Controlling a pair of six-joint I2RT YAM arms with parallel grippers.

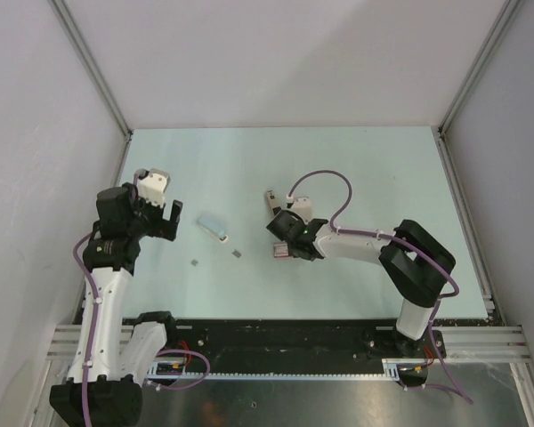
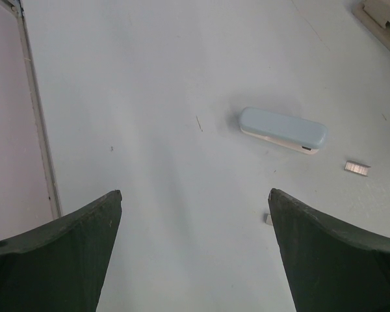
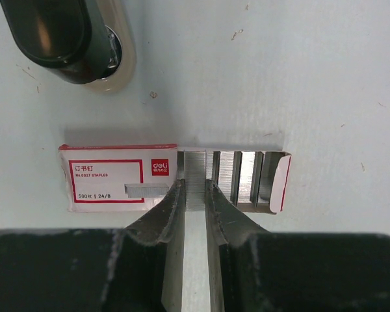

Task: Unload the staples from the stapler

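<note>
Black fingers of the right gripper (image 3: 195, 185) pinch narrowly on a silvery strip of staples (image 3: 195, 166) in the slid-out tray of a flat red-and-white cardboard staple box (image 3: 117, 179), near the middle of the pale green table (image 1: 356, 160). Just beyond the box lies the slim beige stapler (image 3: 71, 39) with its black top, untouched. The left gripper (image 2: 195, 195) hangs spread wide near the table's left edge, short of a pale blue stapler.
</note>
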